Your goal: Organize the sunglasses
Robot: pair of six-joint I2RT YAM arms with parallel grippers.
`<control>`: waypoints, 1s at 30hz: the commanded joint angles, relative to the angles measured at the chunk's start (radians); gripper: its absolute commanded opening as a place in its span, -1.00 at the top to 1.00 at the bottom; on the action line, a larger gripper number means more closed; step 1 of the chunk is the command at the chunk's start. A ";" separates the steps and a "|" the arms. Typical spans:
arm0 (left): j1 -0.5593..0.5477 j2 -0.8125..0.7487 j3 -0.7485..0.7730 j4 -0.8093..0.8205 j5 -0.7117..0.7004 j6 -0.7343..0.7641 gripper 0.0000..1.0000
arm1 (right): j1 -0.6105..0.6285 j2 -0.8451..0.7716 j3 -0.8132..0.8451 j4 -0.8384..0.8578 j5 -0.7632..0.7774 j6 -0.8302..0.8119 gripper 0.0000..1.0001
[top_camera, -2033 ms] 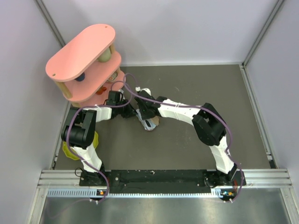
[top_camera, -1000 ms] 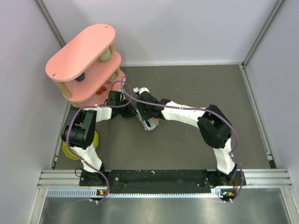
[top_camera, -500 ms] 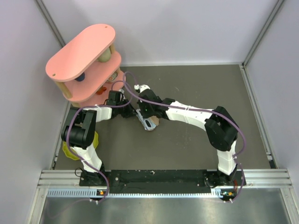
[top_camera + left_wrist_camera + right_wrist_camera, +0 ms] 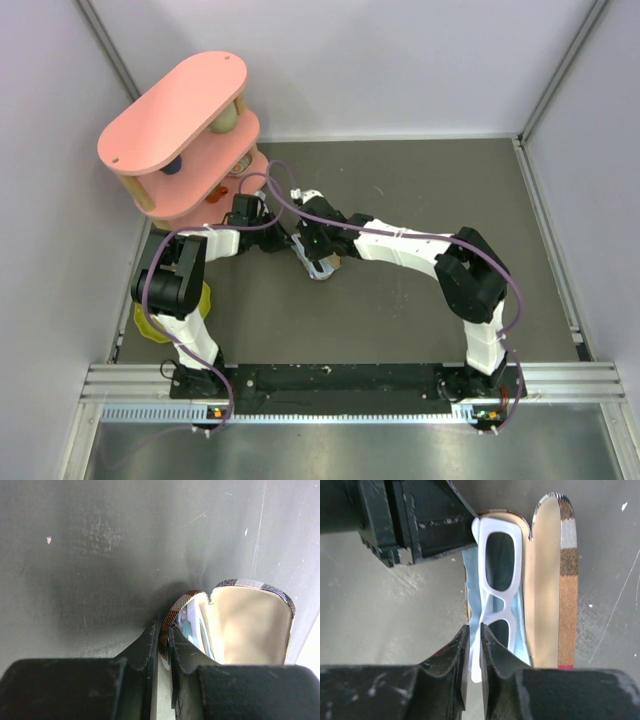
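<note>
The white sunglasses [image 4: 496, 611] lie folded in the open brown plaid case [image 4: 568, 605], on a light blue cloth [image 4: 471, 590]. My right gripper [image 4: 474, 635] is nearly shut, empty, above the near end of the sunglasses frame, with the cloth's edge beside it. My left gripper [image 4: 163, 635] is shut on the plaid rim of the case [image 4: 175, 610]; the sunglasses [image 4: 202, 630] show just inside. In the top view both grippers meet at the case [image 4: 325, 266], left of the table's middle, and mostly hide it.
A pink two-tier shelf [image 4: 180, 125] holding small objects stands at the back left, close behind the left gripper. A yellow object [image 4: 150, 320] lies at the left edge by the left arm's base. Walls enclose the dark table [image 4: 430, 190].
The right arm's elbow has swung to the right while its wrist shifted slightly over the case. The left arm and the case have stayed put.
</note>
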 commanded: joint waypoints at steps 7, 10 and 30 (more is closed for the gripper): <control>-0.014 0.025 -0.001 -0.068 0.006 0.025 1.00 | 0.011 0.014 -0.008 -0.011 0.003 0.014 0.63; -0.014 0.025 0.001 -0.070 0.007 0.026 1.00 | 0.011 0.029 -0.008 -0.010 -0.010 0.014 0.75; -0.014 0.018 0.004 -0.070 0.001 0.020 1.00 | 0.025 0.127 0.062 -0.092 0.087 -0.010 0.79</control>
